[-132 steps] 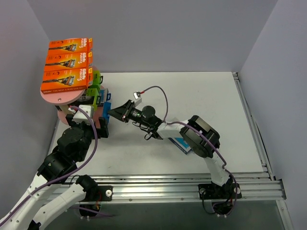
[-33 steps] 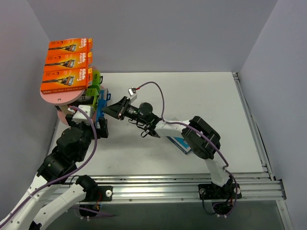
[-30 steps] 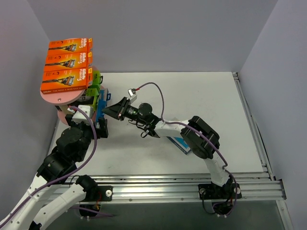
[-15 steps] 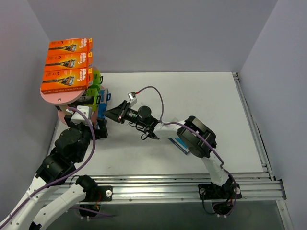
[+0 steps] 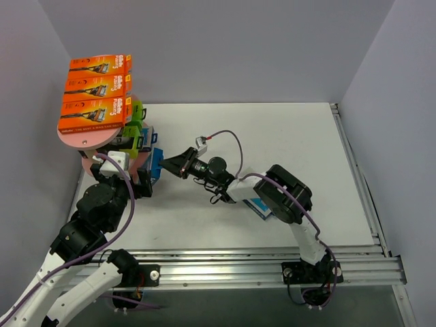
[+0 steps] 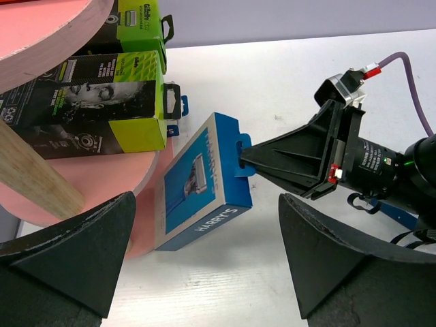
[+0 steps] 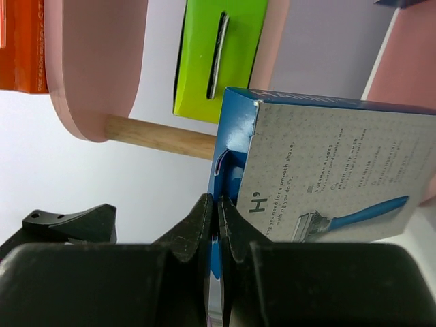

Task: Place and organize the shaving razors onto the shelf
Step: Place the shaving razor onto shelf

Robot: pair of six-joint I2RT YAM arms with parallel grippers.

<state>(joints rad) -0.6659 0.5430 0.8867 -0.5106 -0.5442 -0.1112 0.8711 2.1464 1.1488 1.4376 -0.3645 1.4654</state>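
Observation:
The pink shelf (image 5: 88,139) stands at the far left with three orange razor packs (image 5: 95,85) on its top board. Two black-and-lime packs (image 6: 102,109) lie on a lower board. My right gripper (image 5: 170,165) is shut on the hang tab of a blue razor pack (image 6: 197,184), which tilts with its low end against the bottom pink board (image 6: 129,197). The right wrist view shows that pack's grey back (image 7: 327,163) and the right gripper (image 7: 218,204) pinching the tab. My left gripper (image 6: 204,272) hovers open just in front of the pack, touching nothing.
Another blue pack (image 5: 257,206) lies on the table, partly hidden under the right arm. A wooden dowel (image 7: 160,139) carries the pink boards. Grey walls close in the left, back and right. A metal rail (image 5: 272,266) runs along the near edge.
The right gripper has drawn back to the right and down a little, pulling the blue pack a little with it. The left arm has barely shifted.

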